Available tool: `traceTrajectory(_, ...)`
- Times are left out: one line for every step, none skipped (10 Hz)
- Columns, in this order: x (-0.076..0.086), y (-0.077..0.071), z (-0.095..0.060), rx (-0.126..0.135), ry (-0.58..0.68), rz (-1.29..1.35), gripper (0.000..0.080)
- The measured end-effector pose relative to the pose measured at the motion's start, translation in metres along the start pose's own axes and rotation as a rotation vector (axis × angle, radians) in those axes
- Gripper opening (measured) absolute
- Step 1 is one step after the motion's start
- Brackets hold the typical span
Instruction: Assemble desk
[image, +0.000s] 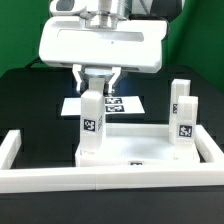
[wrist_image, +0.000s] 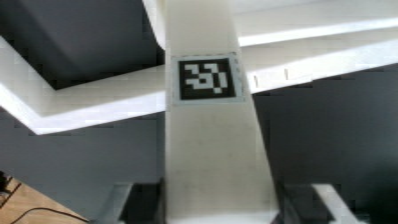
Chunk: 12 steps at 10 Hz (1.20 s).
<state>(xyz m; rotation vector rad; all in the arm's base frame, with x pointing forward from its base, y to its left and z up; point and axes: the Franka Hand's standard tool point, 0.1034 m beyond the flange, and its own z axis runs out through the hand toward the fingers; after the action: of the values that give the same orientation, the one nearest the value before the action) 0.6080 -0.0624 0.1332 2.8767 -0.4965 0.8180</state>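
Desk leg (image: 91, 122) being fitted into the tabletop (image: 150, 152).
Gripper (image: 98, 84) is clamping the leg's top; beneath it, keeping the leg upright while twisting should help seat it.

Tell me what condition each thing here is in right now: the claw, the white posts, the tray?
gripper: above a leg, one finger on each side of its top; grip unclear.
leg between the fingers: upright on the tabletop.
two more legs: upright at the exterior view's right, untouched.
tabletop: lying flat, carrying four legs.
marker board: flat on the table behind.
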Motion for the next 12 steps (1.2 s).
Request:
traceTrajectory(0.0, 0.0, 0.0, 0.0, 0.0, 0.0, 0.0471)
traceTrajectory(0.0, 0.0, 0.0, 0.0, 0.0, 0.0, 0.0609)
traceTrajectory(0.0, 0.0, 0.0, 0.0, 0.0, 0.0, 0.0609)
traceTrajectory(0.0, 0.0, 0.0, 0.0, 0.0, 0.0, 0.064)
traceTrajectory(0.0, 0.0, 0.0, 0.0, 0.0, 0.0, 0.064)
traceTrajectory(0.0, 0.0, 0.0, 0.0, 0.0, 0.0, 0.0648)
traceTrajectory(0.0, 0.0, 0.0, 0.001, -0.005, 0.001, 0.0648)
traceTrajectory(0.0, -0.002, -0.001, 0.011, -0.098, 0.016, 0.0648)
traceTrajectory(0.015, 0.001, -0.008, 0.029, -0.143, 0.04, 0.0648)
traceTrajectory(0.019, 0.005, -0.009, 0.038, -0.195, 0.069, 0.0648)
traceTrajectory(0.016, 0.005, -0.006, 0.04, -0.231, 0.087, 0.0648)
traceTrajectory(0.01, 0.0, -0.004, 0.041, -0.305, 0.088, 0.0648)
